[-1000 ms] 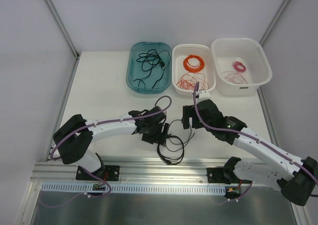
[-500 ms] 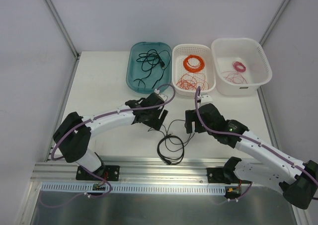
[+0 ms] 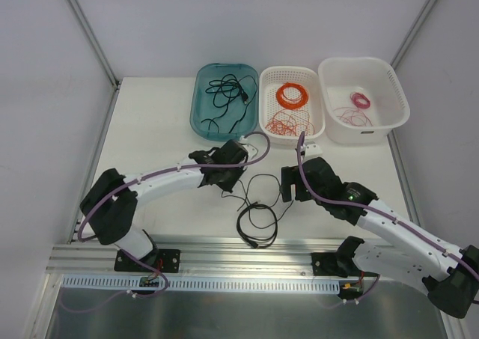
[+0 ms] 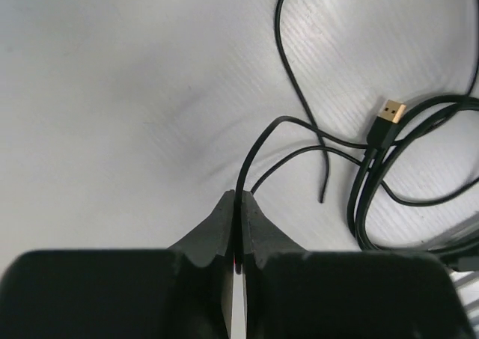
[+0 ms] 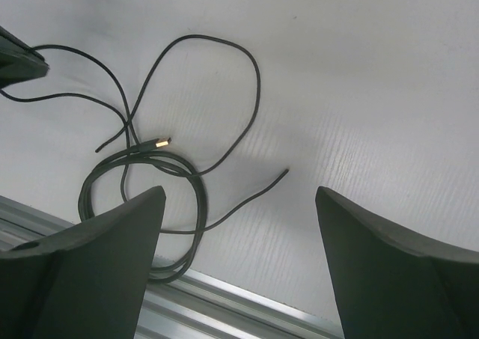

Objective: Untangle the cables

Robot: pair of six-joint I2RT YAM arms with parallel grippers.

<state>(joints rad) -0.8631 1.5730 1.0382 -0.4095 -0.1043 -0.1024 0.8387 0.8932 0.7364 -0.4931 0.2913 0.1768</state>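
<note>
The cables on the table are all black. A thick cord lies coiled near the front rail, with thin black wires looping out of it. My left gripper is at the clump's left side, shut on one thin black wire that runs out from between its fingertips. The thick cord and its gold USB plug lie to the right of it. My right gripper hangs open above the table, right of the clump, holding nothing. Below it lie a wire loop and the plug.
At the back stand a teal tray with black cords, a white basket with an orange ring coil and loose orange strands, and a second white basket with pink wire. An aluminium rail runs along the front edge.
The left gripper has moved toward the back of the table and closed on a thin black wire, pulling it out. The right gripper has shifted slightly and stays open.
</note>
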